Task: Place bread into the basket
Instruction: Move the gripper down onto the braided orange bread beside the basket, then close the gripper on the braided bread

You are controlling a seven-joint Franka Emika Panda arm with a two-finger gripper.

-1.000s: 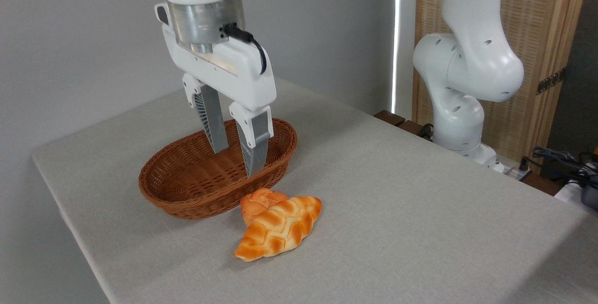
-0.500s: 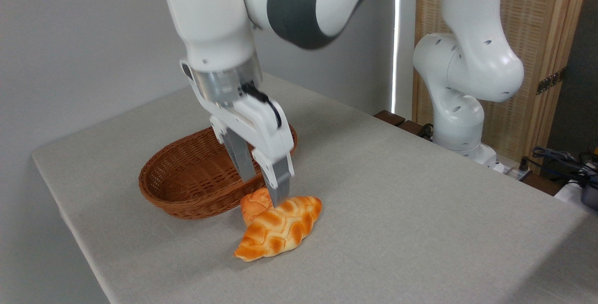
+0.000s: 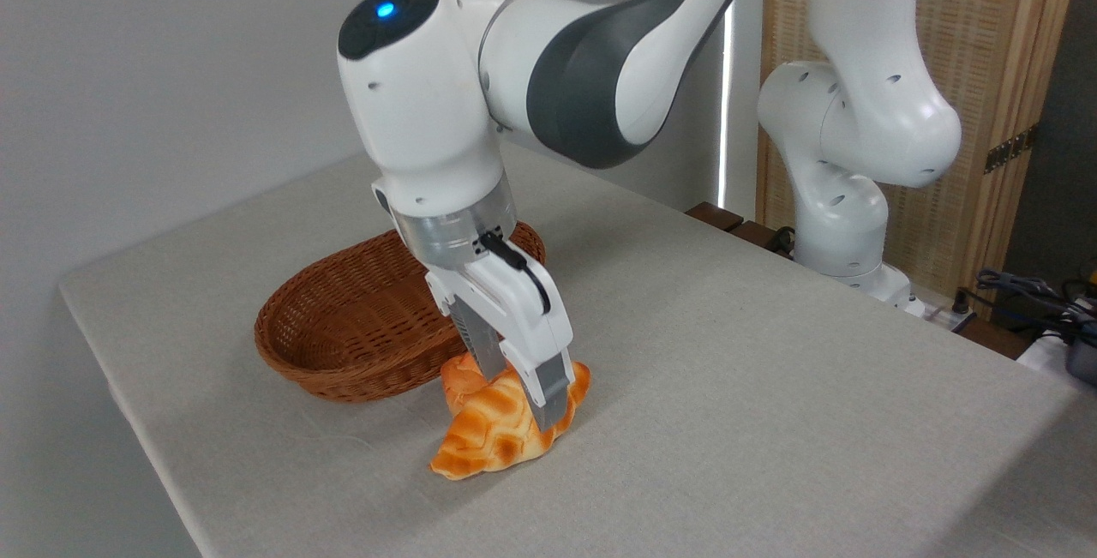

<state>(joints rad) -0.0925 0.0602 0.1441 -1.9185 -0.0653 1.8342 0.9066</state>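
Straddling bread [image 3: 488, 434] — fingers [image 3: 553, 399] apart, basket [image 3: 343, 335] rim just beside, table [image 3: 771, 387]

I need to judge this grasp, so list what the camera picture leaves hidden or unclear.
- Whether the end effector presses on the bread or just straddles it: the fingers cover the contact.
- The middle of the bread: behind the near finger.
- Most of the small bun: behind the far finger and the loaf.
- The near inside wall of the basket: hidden by its own rim.
- The table's near corner: cut by the frame edge.
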